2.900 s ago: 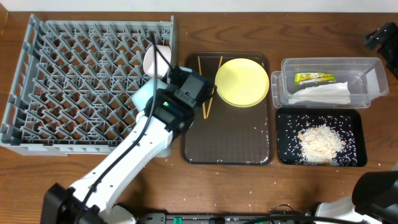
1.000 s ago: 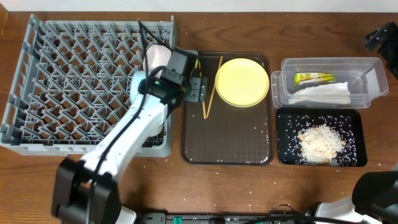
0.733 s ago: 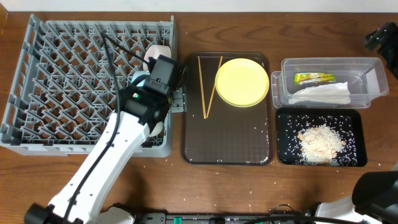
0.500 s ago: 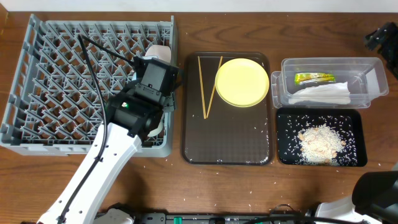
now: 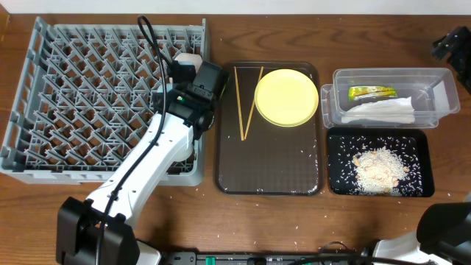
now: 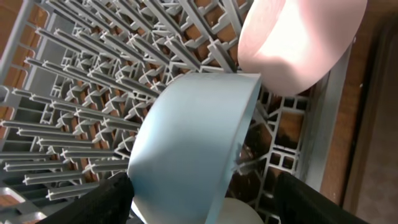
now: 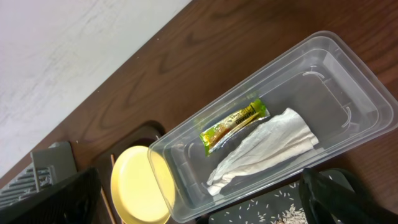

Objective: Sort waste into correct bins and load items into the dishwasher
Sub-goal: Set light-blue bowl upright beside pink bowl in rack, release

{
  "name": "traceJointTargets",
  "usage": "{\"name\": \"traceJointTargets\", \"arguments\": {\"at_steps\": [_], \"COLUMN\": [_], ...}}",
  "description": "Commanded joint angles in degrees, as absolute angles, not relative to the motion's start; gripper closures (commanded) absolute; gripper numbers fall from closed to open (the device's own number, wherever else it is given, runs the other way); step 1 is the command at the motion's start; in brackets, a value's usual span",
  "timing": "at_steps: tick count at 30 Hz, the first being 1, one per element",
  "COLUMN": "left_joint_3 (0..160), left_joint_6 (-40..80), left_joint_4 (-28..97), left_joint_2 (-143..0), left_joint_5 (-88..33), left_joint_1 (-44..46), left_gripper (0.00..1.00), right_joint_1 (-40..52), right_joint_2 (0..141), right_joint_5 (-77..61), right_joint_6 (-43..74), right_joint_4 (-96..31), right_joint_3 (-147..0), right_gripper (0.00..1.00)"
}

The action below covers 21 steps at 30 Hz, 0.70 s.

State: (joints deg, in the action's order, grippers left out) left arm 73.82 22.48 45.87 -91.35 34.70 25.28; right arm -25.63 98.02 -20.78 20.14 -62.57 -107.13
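Note:
My left gripper (image 6: 199,208) is open over the right side of the grey dish rack (image 5: 88,96). The light blue bowl (image 6: 193,137) stands on edge among the pegs between the spread fingers. The white cup (image 5: 188,60) lies just beyond it, and it also shows in the left wrist view (image 6: 298,37). A white rounded dish (image 6: 242,214) sits below the bowl. The chopsticks (image 5: 246,103) and yellow plate (image 5: 287,96) lie on the brown tray (image 5: 268,173). The wrapper (image 7: 235,123) and napkin (image 7: 261,152) lie in the clear tub (image 7: 336,68). My right gripper (image 7: 199,208) is open and empty, high above the tub.
Rice crumbs (image 5: 379,168) are heaped on the black tray (image 5: 338,184) in front of the clear tub (image 5: 434,81). A few grains lie on the brown tray and the wooden table (image 5: 96,199). Part of the right arm (image 5: 452,44) sits at the far right edge.
My left arm moved from the brown tray's edge to the rack, swung left, then came back to the rack's right side. The chopsticks are uncovered. The right side has not changed.

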Motion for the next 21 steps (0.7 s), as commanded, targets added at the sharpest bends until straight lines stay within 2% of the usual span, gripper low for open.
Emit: {"name": "traceJointTargets", "arguments": {"at_steps": [1,9,14,15,19,21], "left_joint_3": [74.2,74.2,74.2,74.2,74.2,74.2], "left_joint_6": [21.5,21.5,14.7,12.7,8.6,8.6], "left_joint_4": [45.3,44.6,41.8,40.9,39.3,39.6], "left_joint_2": [-91.5,-90.9,-90.9,-90.9,-90.9,-90.9], "left_joint_5": [36.8,36.6,25.7,21.9,11.3,11.1], "left_joint_1": [25.0,23.3,18.0,16.7,13.6,13.4], "left_gripper": [0.25,0.09,0.09,0.10,0.35,0.41], "right_joint_1": [-25.3,-25.3,-25.3,-25.3,-25.3,-25.3], "right_joint_2": [97.4,97.4,97.4,97.4,97.4,97.4], "right_joint_5": [-20.6,-20.6,-20.6,-20.6,-20.6,-20.6], "right_joint_6": [19.2,19.2,19.2,19.2,19.2,19.2], "right_joint_4": [-62.6,-62.6,-62.6,-62.6,-62.6,-62.6], "right_joint_3": [-107.8,-107.8,-107.8,-107.8,-107.8,-107.8], "right_gripper": [0.01,0.01,0.01,0.01,0.01,0.01]}}
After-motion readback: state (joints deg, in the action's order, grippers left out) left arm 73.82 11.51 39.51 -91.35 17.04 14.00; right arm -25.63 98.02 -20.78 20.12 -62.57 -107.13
